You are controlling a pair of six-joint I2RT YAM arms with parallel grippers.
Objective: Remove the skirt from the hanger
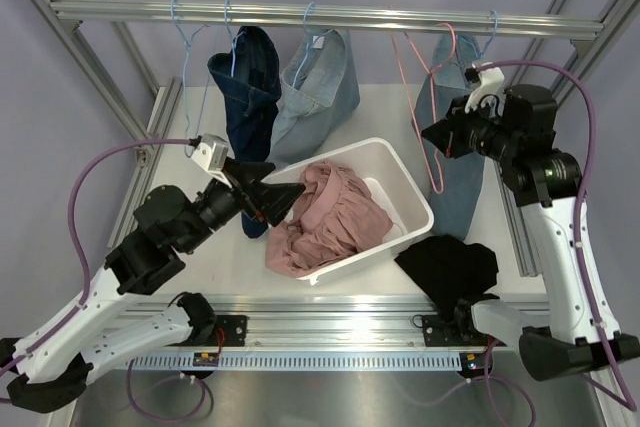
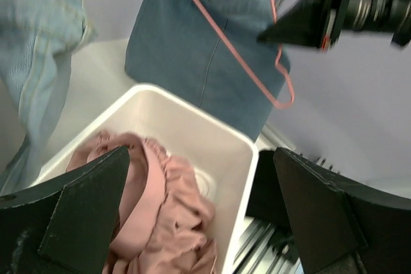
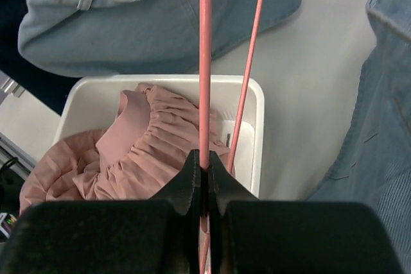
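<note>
Now right gripper (image 3: 204,166) clamped on hanger (image 3: 204,62); skirt (image 1: 330,212) lies in bin (image 1: 400,172), 8 o'clock of it in top view. Left gripper (image 1: 292,197) wide open, skirt just beside at 3 o'clock.

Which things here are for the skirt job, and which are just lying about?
For the job: pink hanger, right end effector shut on it, pink skirt, white bin, open left end effector.
Just lying about: black cloth, dark denim, light denim, right-side denim.

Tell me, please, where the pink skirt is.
In the top view, the pink skirt lies in the white bin at centre, spilling over its near-left rim.
</note>
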